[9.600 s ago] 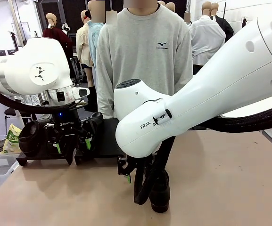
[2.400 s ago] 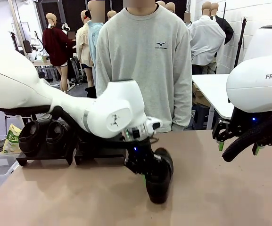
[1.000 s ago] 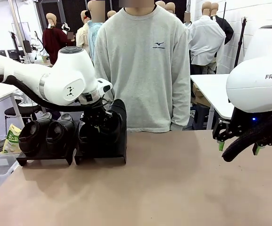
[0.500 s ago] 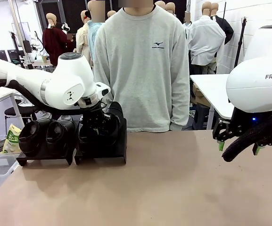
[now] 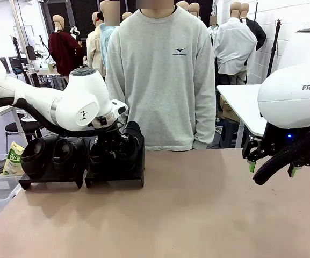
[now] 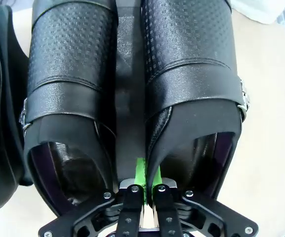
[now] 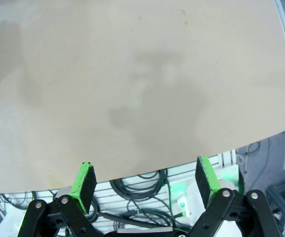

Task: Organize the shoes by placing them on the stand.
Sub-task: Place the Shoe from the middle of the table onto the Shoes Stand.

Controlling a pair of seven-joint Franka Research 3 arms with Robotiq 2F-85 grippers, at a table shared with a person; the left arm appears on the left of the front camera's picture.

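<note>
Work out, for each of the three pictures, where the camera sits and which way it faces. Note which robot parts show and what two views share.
Front view: fixed between the arms, facing the person across the table; left arm at the stand, right gripper hanging open.
Left wrist view: looks along the shut left gripper, pinching the shoe wall.
Right wrist view: looks down past open green pads at the table edge.
Shared: front and left wrist views show the shoes on the stand.

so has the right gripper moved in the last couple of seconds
No. The right gripper hangs open at the same spot over the table's right edge, just as it did before.
</note>
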